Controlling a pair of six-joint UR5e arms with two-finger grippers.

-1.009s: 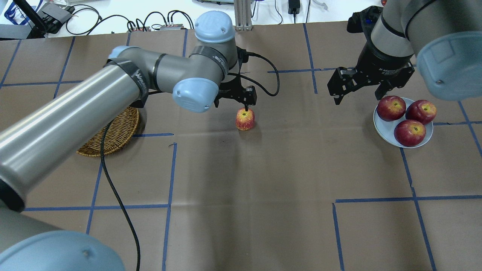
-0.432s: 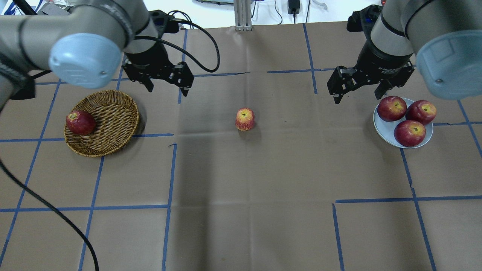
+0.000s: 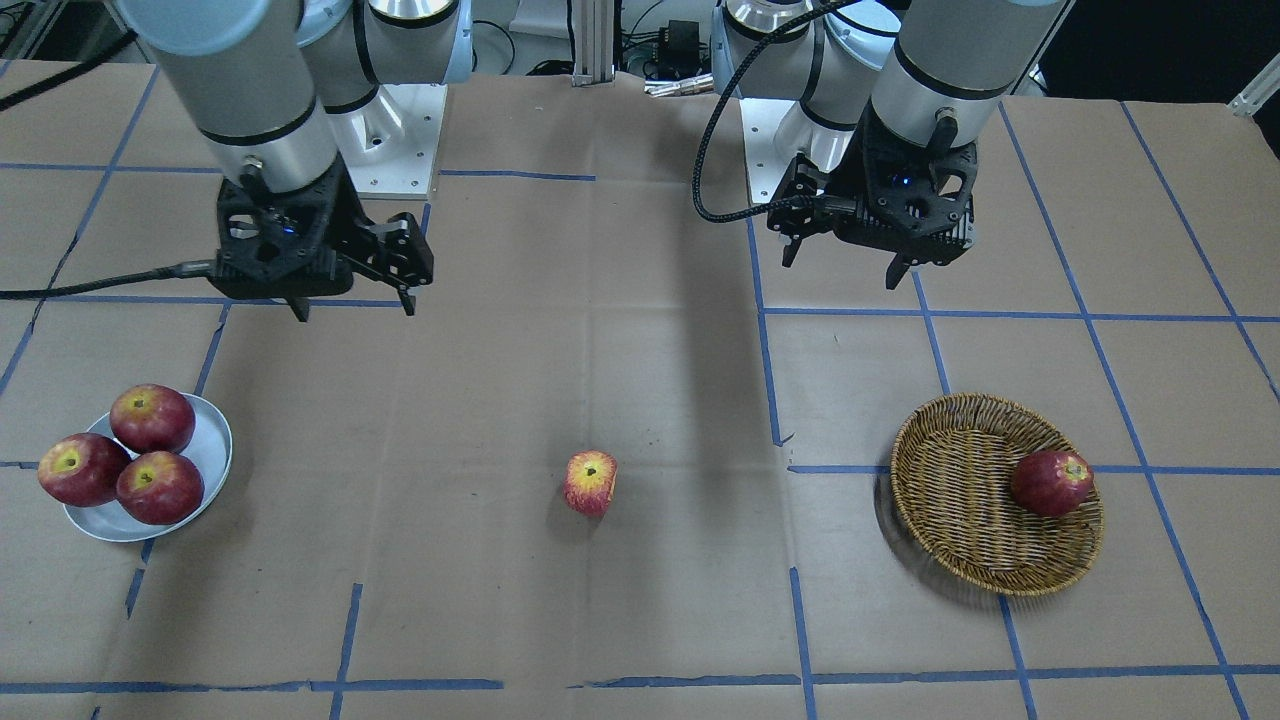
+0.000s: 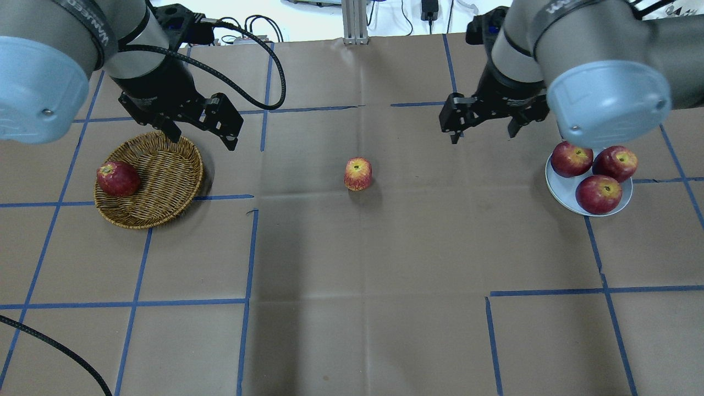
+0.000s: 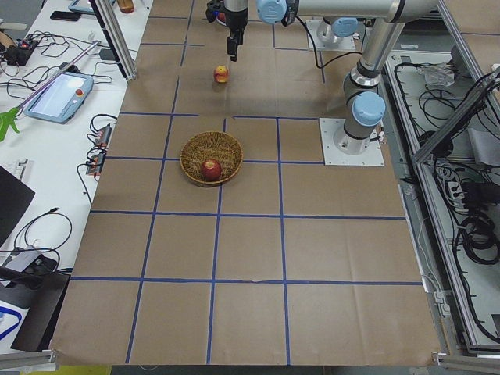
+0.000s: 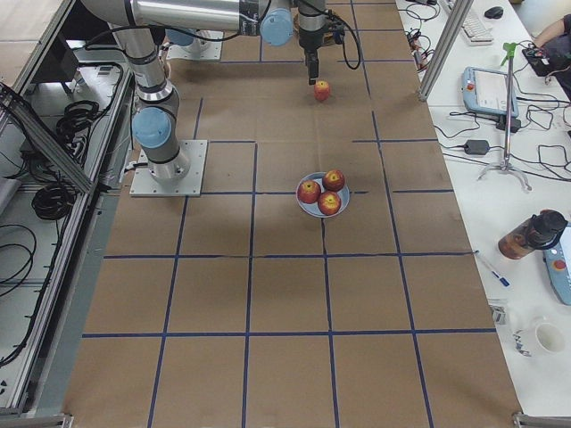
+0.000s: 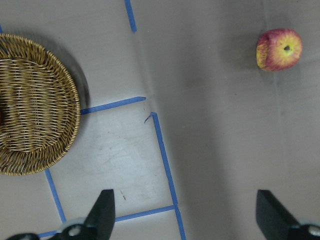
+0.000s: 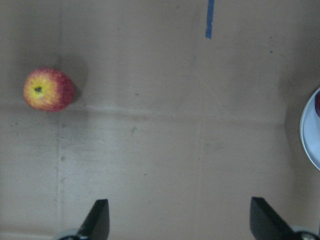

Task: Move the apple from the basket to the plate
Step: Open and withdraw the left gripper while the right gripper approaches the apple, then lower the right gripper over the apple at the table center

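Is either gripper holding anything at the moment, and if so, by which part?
Nothing: left gripper and right gripper are open and empty; the apple lies free between them.

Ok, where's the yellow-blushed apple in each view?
Front-facing: apple low, near centre.
Overhead: apple centre, a little above the middle.
Left: apple near the top, left of centre.
Right: apple near the top, just right of centre.
Left wrist: apple upper right.
Right wrist: apple upper left.
Landmark: it sits alone on the table between basket and plate.
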